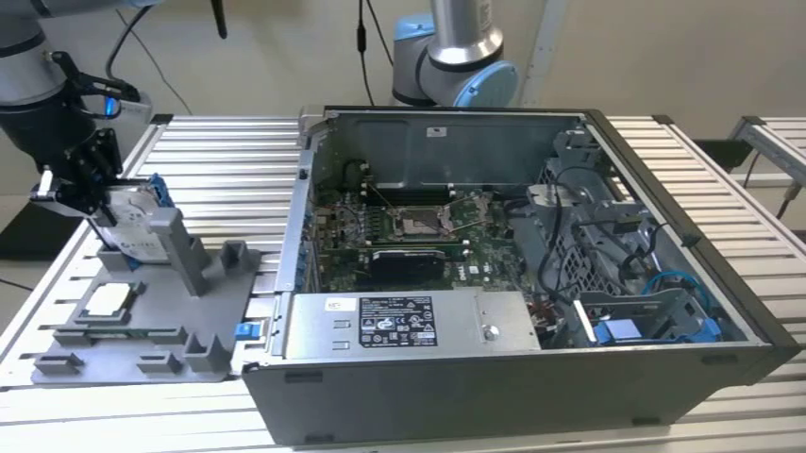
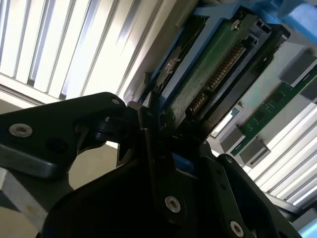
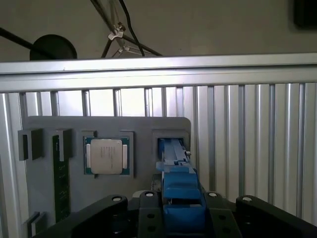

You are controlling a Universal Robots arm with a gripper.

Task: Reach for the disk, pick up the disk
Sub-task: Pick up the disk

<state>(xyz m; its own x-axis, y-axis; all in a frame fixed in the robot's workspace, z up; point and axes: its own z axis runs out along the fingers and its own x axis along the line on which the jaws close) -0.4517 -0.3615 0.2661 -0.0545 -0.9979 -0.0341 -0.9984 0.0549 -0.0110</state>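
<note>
The disk (image 1: 130, 215), silver with a bright blue frame, stands on edge in a slot of the grey holder (image 1: 164, 326) at the exterior view's left. My gripper (image 1: 104, 200) comes down on it from above, with a finger against each flat side. In the first wrist view the disk's blue frame (image 3: 179, 191) runs from between my fingers down into the holder's slot (image 3: 171, 141). In the second wrist view the disk's green circuit-board face (image 2: 208, 74) sits clamped in my gripper (image 2: 173, 136). The gripper is shut on the disk.
A square processor chip (image 1: 108, 300) (image 3: 106, 156) and a memory stick (image 1: 113, 332) (image 3: 60, 173) lie in the same holder. An open computer case (image 1: 529, 236) with its power-supply box (image 1: 403, 321) stands to the exterior view's right. A second arm's base (image 1: 454, 57) rises behind it.
</note>
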